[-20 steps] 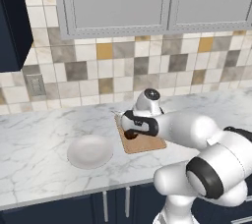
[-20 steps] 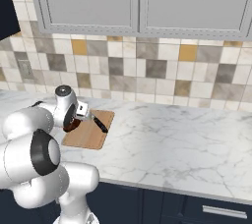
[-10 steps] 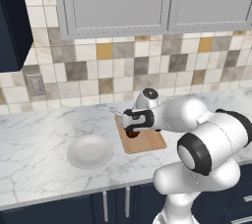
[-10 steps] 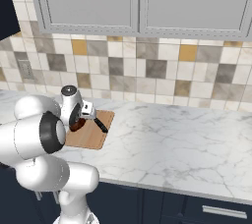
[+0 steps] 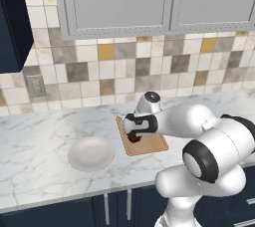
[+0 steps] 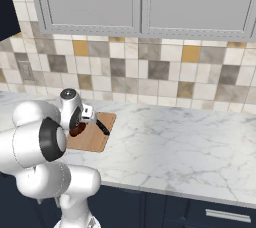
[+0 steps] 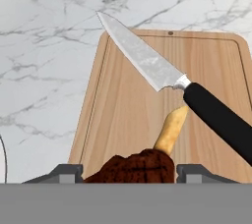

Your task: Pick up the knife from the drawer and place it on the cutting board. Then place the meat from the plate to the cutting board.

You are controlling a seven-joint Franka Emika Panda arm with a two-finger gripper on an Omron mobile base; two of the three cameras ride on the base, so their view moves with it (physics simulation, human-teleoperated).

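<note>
The light-brown cutting board (image 5: 152, 145) (image 6: 92, 140) (image 7: 123, 105) lies on the marble counter. Across it lies the knife (image 7: 157, 73) (image 6: 102, 128), black handle to one side and blade tip over the board's far corner. My gripper (image 5: 135, 132) (image 7: 130, 171) hangs low over the board's near-left part, shut on the meat (image 7: 135, 166) (image 5: 134, 138) (image 6: 77, 130). The dark reddish chunk sits between my fingertips, its light bone end pointing toward the knife handle. The white plate (image 5: 91, 153) stands empty to the left of the board. The drawer is in view below the counter.
A tiled backsplash and grey wall cabinets (image 5: 149, 2) rise behind the counter. Marble counter (image 6: 190, 147) stretches wide to the right of the board. A wall outlet (image 5: 36, 87) sits at the far left. Navy drawer fronts (image 6: 220, 214) run below the counter edge.
My gripper has stayed over the near-left part of the board with the meat in it, while the arm's elbow has swung in closer behind it. Knife and plate have not moved.
</note>
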